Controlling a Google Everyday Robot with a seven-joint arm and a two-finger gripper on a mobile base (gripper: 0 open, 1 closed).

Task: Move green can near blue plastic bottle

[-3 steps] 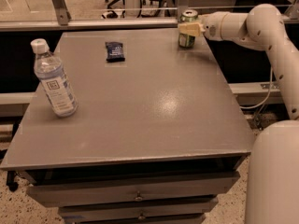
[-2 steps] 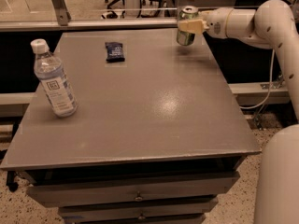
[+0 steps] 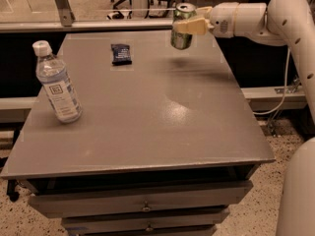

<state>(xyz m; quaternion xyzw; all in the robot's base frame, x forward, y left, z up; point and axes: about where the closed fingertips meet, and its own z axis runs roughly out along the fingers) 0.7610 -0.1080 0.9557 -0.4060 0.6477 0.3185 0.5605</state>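
Observation:
The green can [image 3: 182, 27] with a silver top hangs in the air above the far right part of the grey table [image 3: 147, 107], held upright. My gripper [image 3: 189, 25] reaches in from the right and is shut on the can, with pale fingers [image 3: 193, 26] across its side. The blue plastic bottle [image 3: 56, 84], clear with a white cap and white label, stands upright near the table's left edge, far from the can.
A small flat dark blue packet [image 3: 121, 53] lies on the far middle of the table. My white arm [image 3: 275, 18] spans the upper right. Drawers [image 3: 142, 205] sit below the table's front edge. A rail runs behind the table.
The gripper has lifted the green can off the table's far right corner and carried it slightly left. The bottle and packet have not moved.

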